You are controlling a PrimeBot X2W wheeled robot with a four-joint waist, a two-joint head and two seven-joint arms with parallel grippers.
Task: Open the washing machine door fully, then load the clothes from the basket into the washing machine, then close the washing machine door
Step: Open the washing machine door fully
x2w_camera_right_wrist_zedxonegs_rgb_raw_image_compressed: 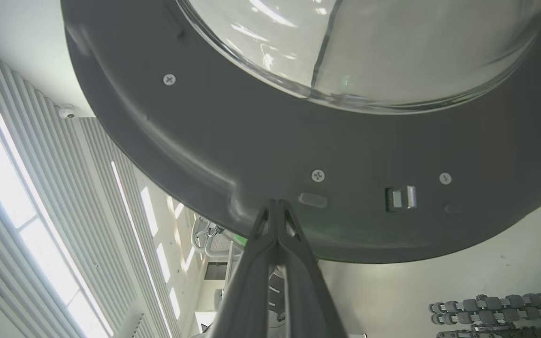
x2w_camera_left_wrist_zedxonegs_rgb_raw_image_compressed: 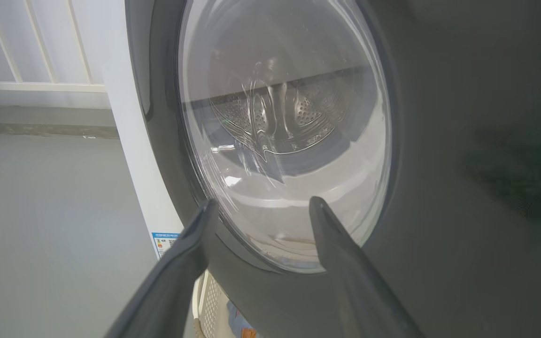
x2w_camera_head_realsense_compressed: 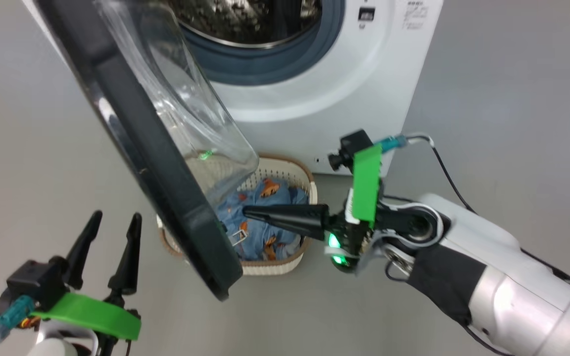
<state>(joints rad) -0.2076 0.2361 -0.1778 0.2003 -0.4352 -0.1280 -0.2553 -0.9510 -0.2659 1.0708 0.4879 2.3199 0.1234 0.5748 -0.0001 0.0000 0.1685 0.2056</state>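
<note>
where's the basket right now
In the head view, the basket sits on the floor before the washing machine, partly hidden behind the open door.

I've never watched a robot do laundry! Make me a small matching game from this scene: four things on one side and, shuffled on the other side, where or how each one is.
Things:
1. washing machine door
2. clothes
3. left gripper
4. right gripper

States:
A. fingers pressed together, pointing at the door's inner side
B. swung out, away from the drum
C. fingers spread apart, holding nothing
D. lying in the basket

Pairs: 1-B, 2-D, 3-C, 4-A
</note>
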